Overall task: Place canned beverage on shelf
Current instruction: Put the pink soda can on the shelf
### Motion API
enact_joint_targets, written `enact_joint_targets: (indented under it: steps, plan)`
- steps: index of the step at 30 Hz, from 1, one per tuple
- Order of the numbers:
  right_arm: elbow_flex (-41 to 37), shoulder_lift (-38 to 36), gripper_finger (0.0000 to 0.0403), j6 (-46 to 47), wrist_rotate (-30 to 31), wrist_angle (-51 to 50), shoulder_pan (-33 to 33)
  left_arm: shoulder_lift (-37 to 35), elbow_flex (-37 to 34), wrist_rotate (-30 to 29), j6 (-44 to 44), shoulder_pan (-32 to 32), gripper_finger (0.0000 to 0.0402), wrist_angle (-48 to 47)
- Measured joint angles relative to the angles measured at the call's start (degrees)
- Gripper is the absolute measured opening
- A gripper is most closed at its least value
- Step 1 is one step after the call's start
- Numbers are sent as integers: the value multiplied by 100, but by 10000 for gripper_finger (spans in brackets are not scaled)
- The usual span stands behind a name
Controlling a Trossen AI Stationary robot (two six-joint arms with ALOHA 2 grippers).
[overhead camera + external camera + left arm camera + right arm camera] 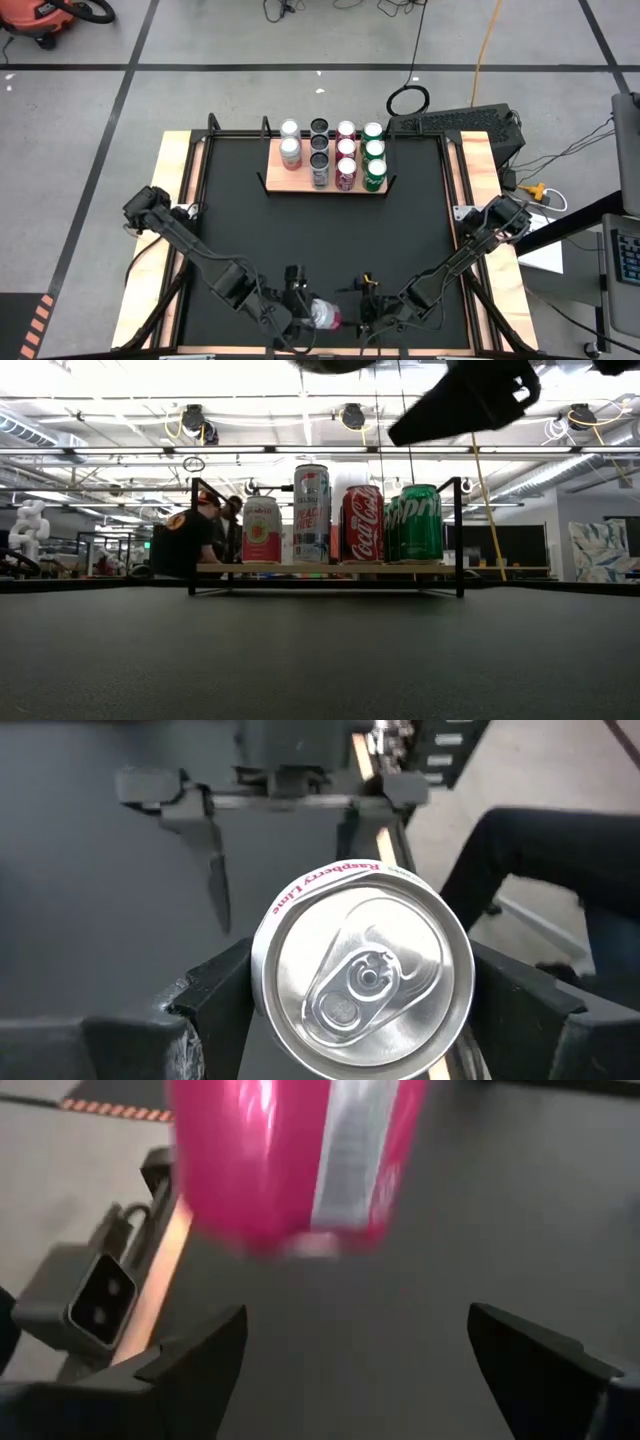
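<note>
The left gripper (305, 312) squeezes a pink and silver drink can (362, 975) at the near edge of the black mat (320, 240), far from the light-brown wooden shelf (326, 184) that holds many cans. The right gripper (368, 300), just beside the can, has its fingers wide apart and empty.

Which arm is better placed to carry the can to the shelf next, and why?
Left. The left tool is clamped around the pink can, its fingers on both sides. The right tool stands open beside it, holding nothing. The shelf has one free spot in its leftmost column.
</note>
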Motion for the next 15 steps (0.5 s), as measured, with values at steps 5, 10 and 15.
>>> enact_joint_targets:
  steps: [5, 10, 15]
  plan:
    - [-7, 2, 357, 223, -12, -394, 80, -14, 456, 54, 2, 39, 293, -783]
    - [-7, 2, 357, 279, -9, -490, 214, -31, 890, 23, 2, 168, 293, -1476]
    - [-7, 2, 357, 288, -9, -487, 362, -31, 1341, 23, 7, 381, 293, -2293]
